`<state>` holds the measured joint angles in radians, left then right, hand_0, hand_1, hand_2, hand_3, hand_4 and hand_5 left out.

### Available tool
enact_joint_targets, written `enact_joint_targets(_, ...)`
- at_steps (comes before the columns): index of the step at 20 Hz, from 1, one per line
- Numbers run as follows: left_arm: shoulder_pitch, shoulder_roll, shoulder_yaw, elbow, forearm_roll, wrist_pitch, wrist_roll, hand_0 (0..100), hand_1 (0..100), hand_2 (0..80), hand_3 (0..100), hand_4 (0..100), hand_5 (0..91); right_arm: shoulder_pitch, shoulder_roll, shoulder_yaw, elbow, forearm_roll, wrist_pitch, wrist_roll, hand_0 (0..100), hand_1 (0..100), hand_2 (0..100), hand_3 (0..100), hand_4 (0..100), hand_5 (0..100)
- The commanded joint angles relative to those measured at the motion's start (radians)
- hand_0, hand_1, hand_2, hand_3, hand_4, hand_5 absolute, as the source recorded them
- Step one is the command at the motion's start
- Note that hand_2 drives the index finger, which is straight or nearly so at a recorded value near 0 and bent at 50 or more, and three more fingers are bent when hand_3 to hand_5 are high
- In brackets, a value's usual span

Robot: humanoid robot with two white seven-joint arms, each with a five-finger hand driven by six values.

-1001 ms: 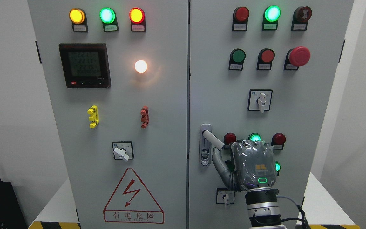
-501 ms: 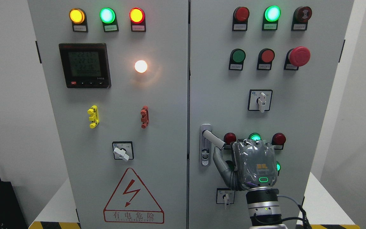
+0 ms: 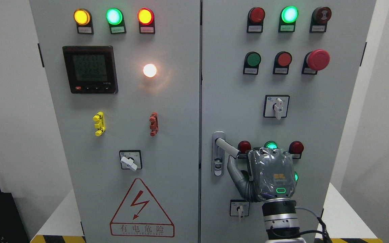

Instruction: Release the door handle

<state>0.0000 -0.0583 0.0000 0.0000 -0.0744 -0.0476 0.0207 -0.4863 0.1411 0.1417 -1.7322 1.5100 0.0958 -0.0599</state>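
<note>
The silver door handle [image 3: 227,148] sits on the right cabinet door [image 3: 235,101]. Its lever is swung out, slanting down to the right from its lock plate [image 3: 218,162]. My right hand [image 3: 271,175] comes up from the bottom edge, its back facing me, just right of the lever's free end. The thumb [image 3: 234,170] is spread up and left, with its tip right under that end. The lever's tip shows clear of the palm, and I see nothing held. The left arm is not in view.
Around the hand are red and green indicator lights [image 3: 270,145], with a small rotary switch [image 3: 239,208] below it. A larger rotary switch [image 3: 277,106] and a red mushroom button [image 3: 317,59] are higher up. The left door [image 3: 130,101] carries a meter and a warning triangle.
My right hand has barely moved. The lever has stayed at the same slant.
</note>
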Motion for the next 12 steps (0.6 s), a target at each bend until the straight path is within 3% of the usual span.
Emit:
enact_joint_targets(1,-0.003,0.0,0.002,0.009,0.001,0.0,-0.001,12,39,0.0,0,0,0.0,0.0,0.0,-0.001,0.0,-0.001,0.001,0.0,56,7,100,100,100,97)
enact_joint_targets(12,-0.003,0.0,0.002,0.009,0.001,0.0,-0.001,12,39,0.0,0,0,0.0,-0.003,-0.002,-0.001,0.0,-0.001,0.005,-0.001,56,7,100,100,100,97)
